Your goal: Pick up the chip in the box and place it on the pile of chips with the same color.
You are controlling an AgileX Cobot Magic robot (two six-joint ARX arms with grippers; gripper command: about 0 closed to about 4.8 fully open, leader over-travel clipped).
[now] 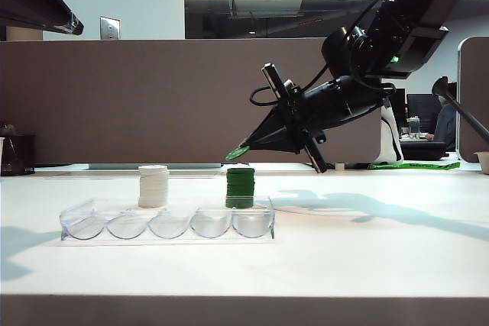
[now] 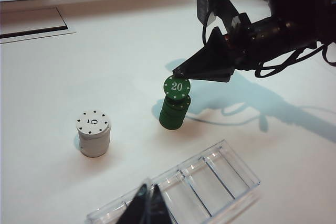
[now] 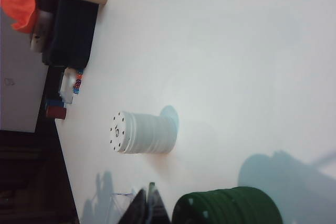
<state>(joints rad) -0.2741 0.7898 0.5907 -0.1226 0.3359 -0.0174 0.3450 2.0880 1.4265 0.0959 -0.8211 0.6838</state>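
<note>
Reaching down from two o'clock, your right gripper (image 1: 246,150) pinches the chip (image 1: 237,153) tight, tilted, just above the pile of chips (image 1: 240,188). Only the left wrist view shows its white "20". Your left gripper (image 2: 146,201) hangs over the box (image 2: 210,182), tips together. You have one green pile, one white stack (image 1: 153,186) at its nine o'clock, and five bare slots.
</note>
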